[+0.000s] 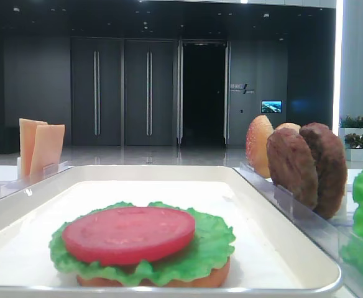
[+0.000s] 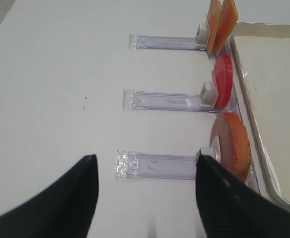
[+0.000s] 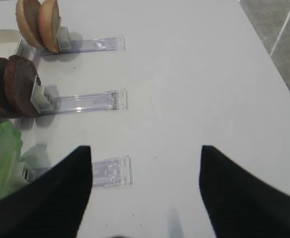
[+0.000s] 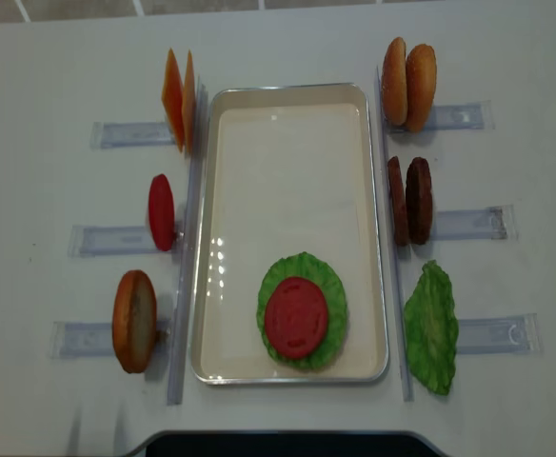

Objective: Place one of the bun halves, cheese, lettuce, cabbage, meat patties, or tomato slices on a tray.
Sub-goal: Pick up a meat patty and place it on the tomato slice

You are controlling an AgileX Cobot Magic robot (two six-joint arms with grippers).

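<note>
On my wrist views, the right gripper (image 3: 145,191) presents two matte black fingers (image 3: 45,198) with tapered, pointed tips. The left gripper (image 2: 146,196) is identical: plain black fingers (image 2: 60,203), with no visible markings, screws or cables.

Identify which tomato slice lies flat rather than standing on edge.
The tomato slice on the lettuce in the tray; the other tomato slice stands in its rack.

Bright overhead light, glare on tray (image 4: 211,249) rim, soft shadows, wrist claws blurry, bkgd dim.
</note>
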